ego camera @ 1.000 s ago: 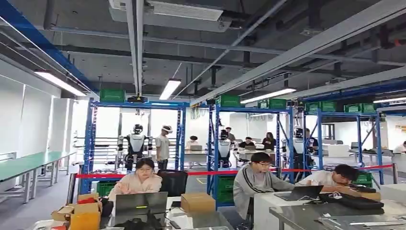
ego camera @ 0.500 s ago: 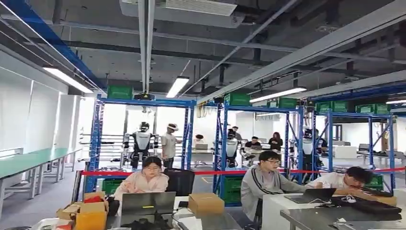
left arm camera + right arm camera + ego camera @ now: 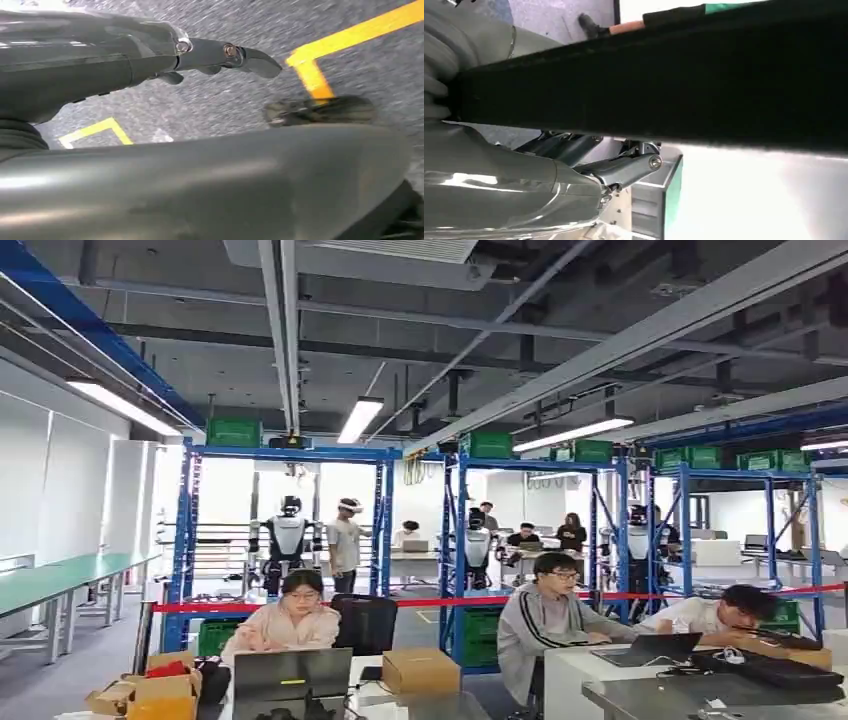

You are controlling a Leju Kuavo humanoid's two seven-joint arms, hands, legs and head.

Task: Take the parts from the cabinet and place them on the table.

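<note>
No readable labels or writing anywhere, too far and blurry. Left hand point(image 3: 220, 52) hung over grey floor point(image 3: 220, 100) with yellow tape lines point(image 3: 312, 75), fingers stretched out, nothing in them. Right hand point(image 3: 624, 167) sat partly behind dark band, couldn't tell if clenched or loose. Parts couldn't be made out; head view had blue racks point(image 3: 285, 525) with green crates point(image 3: 234, 432) behind red tape point(image 3: 420, 600), people at desks.

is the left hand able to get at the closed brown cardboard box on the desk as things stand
Probably not. The closed brown cardboard box sits on a desk ahead, beside a person at a laptop, while the left hand hangs low over grey floor with yellow tape lines, holding nothing. It looks out of range.
</note>
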